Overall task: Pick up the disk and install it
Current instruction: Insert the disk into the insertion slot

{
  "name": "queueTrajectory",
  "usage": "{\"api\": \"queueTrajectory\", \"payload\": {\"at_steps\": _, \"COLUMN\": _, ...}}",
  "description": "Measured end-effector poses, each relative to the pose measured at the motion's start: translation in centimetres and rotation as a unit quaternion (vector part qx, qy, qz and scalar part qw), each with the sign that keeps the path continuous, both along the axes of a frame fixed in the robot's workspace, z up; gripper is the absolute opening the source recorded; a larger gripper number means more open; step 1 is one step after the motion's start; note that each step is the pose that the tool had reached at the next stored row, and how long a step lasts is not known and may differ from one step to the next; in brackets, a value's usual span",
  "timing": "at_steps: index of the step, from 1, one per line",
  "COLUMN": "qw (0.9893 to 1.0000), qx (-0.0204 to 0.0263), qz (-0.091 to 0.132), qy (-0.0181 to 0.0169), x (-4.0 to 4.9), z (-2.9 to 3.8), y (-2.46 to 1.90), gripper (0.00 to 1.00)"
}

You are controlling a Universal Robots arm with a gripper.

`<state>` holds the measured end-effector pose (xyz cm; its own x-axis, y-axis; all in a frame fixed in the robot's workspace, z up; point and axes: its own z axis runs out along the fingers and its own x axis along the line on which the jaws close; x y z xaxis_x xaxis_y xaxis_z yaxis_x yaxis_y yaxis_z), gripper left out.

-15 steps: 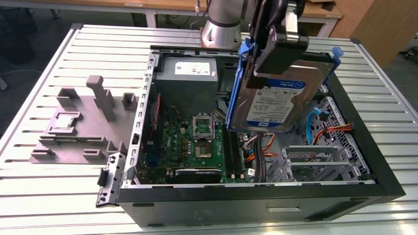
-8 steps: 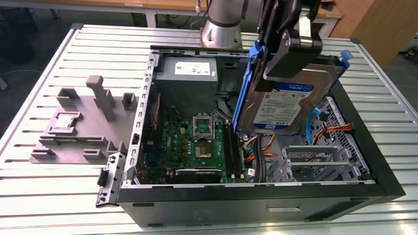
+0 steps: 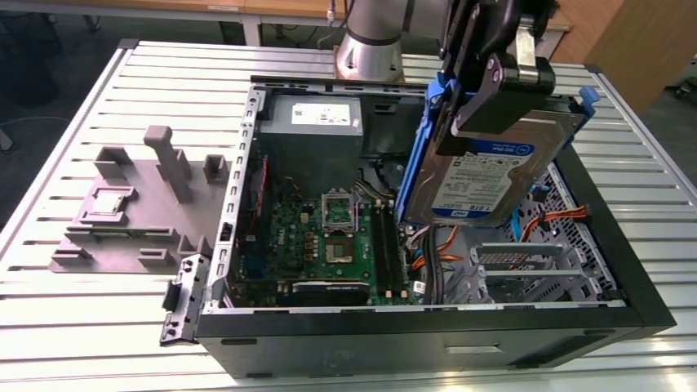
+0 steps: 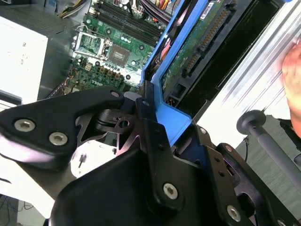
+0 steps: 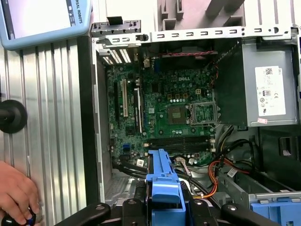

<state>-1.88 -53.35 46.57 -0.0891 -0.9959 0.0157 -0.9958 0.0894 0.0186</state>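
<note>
The disk, a silver-grey drive with a blue-and-white label and blue rails, hangs tilted above the right half of the open computer case. My gripper is shut on its upper end. In the second wrist view the black fingers clamp the blue rail, and the disk's green circuit side faces the camera. The first wrist view looks down past the blue rail into the case. A metal drive cage sits below the disk.
Inside the case lie the motherboard, a grey power supply box and orange cables. A grey fixture stands at the exterior view's left. A person's hand rests on the slatted table beside the case.
</note>
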Motion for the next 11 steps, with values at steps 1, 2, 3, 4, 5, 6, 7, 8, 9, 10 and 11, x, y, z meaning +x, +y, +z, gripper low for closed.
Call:
{"api": "queueTrajectory", "payload": {"at_steps": 1, "qw": 1.0, "qx": 0.0, "qz": 0.0, "qy": 0.0, "x": 0.0, "z": 0.0, "y": 0.0, "gripper": 0.37}}
{"api": "queueTrajectory", "payload": {"at_steps": 2, "qw": 1.0, "qx": 0.0, "qz": 0.0, "qy": 0.0, "x": 0.01, "z": 0.0, "y": 0.0, "gripper": 0.37}}
{"api": "queueTrajectory", "payload": {"at_steps": 3, "qw": 1.0, "qx": 0.0, "qz": 0.0, "qy": 0.0, "x": 0.01, "z": 0.0, "y": 0.0, "gripper": 0.37}}
{"api": "queueTrajectory", "payload": {"at_steps": 4, "qw": 1.0, "qx": 0.0, "qz": 0.0, "qy": 0.0, "x": 0.01, "z": 0.0, "y": 0.0, "gripper": 0.37}}
{"api": "queueTrajectory", "payload": {"at_steps": 5, "qw": 1.0, "qx": 0.0, "qz": 0.0, "qy": 0.0, "x": 0.02, "z": 0.0, "y": 0.0, "gripper": 0.37}}
{"api": "queueTrajectory", "payload": {"at_steps": 6, "qw": 1.0, "qx": -0.0002, "qz": 0.0, "qy": 0.0, "x": 0.01, "z": 0.0, "y": 0.0, "gripper": 0.37}}
{"api": "queueTrajectory", "payload": {"at_steps": 7, "qw": 1.0, "qx": -0.0004, "qz": 0.0, "qy": 0.0, "x": 0.02, "z": 0.0, "y": -0.01, "gripper": 0.37}}
{"api": "queueTrajectory", "payload": {"at_steps": 8, "qw": 1.0, "qx": -0.0004, "qz": 0.0, "qy": 0.0, "x": 0.04, "z": 0.0, "y": -0.03, "gripper": 0.37}}
{"api": "queueTrajectory", "payload": {"at_steps": 9, "qw": 1.0, "qx": -0.0005, "qz": 0.0, "qy": 0.0, "x": 0.1, "z": -0.01, "y": -0.06, "gripper": 0.37}}
{"api": "queueTrajectory", "payload": {"at_steps": 10, "qw": 1.0, "qx": -0.0005, "qz": 0.0, "qy": 0.0, "x": 0.18, "z": -0.03, "y": -0.08, "gripper": 0.37}}
{"api": "queueTrajectory", "payload": {"at_steps": 11, "qw": 1.0, "qx": -0.0005, "qz": 0.0, "qy": 0.0, "x": 0.29, "z": -0.07, "y": -0.11, "gripper": 0.37}}
